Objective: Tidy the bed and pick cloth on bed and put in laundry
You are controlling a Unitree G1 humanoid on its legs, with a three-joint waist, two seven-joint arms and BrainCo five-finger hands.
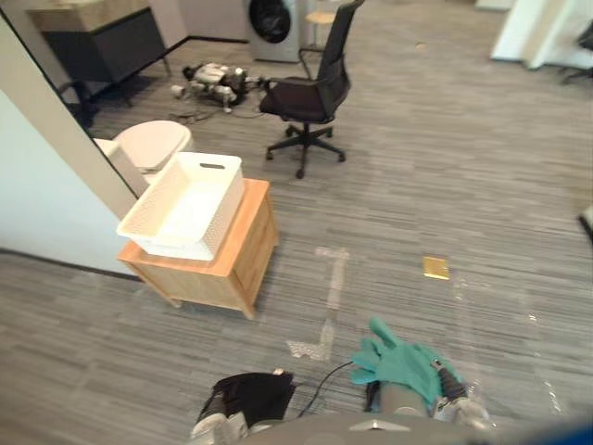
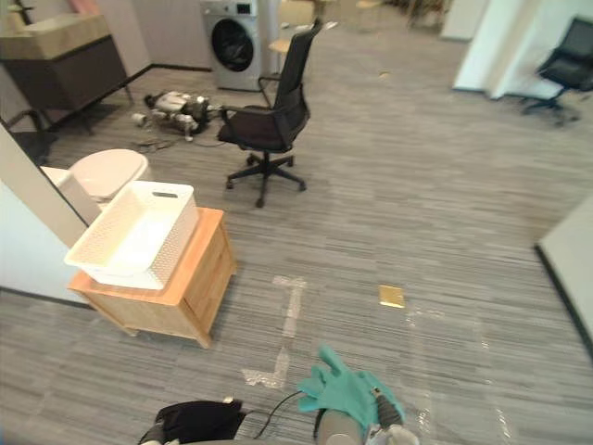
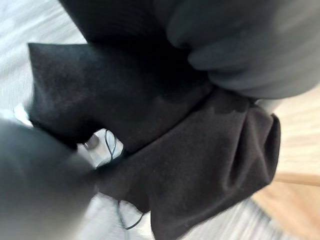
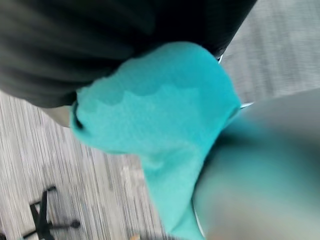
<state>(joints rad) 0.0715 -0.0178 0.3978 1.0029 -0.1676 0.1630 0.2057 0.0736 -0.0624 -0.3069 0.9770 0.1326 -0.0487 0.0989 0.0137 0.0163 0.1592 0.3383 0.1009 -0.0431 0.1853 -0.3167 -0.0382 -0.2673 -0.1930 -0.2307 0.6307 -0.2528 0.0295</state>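
A white basket (image 1: 222, 209) sits on a wooden cabinet (image 1: 243, 264).

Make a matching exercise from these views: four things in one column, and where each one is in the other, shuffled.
Things:
1. black cloth
2. teal cloth
3. white basket
4. office chair

Places:
A. on the wooden cabinet
B. at the right hand
C. on the floor near the washing machine
D. at the left hand

Pairs: 1-D, 2-B, 3-A, 4-C.
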